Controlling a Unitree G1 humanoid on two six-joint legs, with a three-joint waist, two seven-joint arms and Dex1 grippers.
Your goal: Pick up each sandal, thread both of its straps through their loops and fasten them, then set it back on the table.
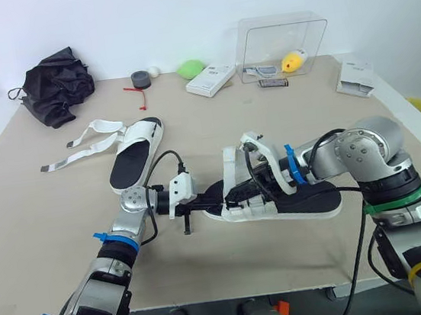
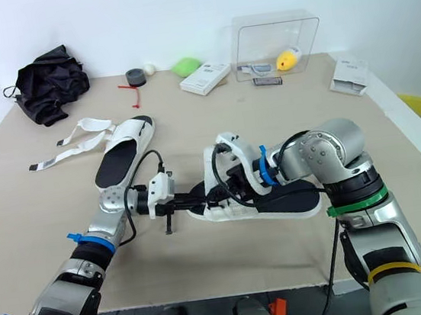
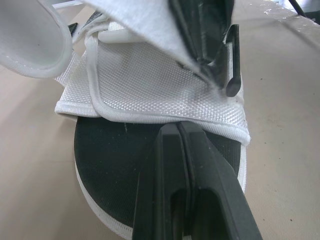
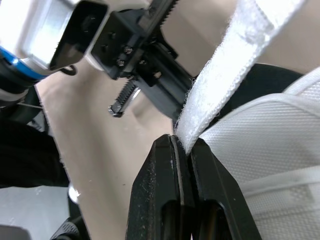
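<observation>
1. One sandal lies flat near the middle of the table, between the two arms. Its black footbed faces up and its white woven upper is at the end towards the left arm.
2. The right gripper reaches in over that upper with its two black fingers pinched tight on a white strap. The strap rises out of the fingers, away from the sandal.
3. The left gripper comes in low from the other side. Its fingers are pressed together, and their tip sits over the black footbed, right at the hem of the woven band. No fabric is caught between them.
4. The two grippers are close together over the same end of the sandal.
5. A second sandal lies further back on the left, flat on the table. Its loose straps trail out sideways.
6. Along the far edge are a crumpled black cloth, a grey tape roll, a green lump and a white box. A clear plastic case stands there too, with a yellow toy in it.
</observation>
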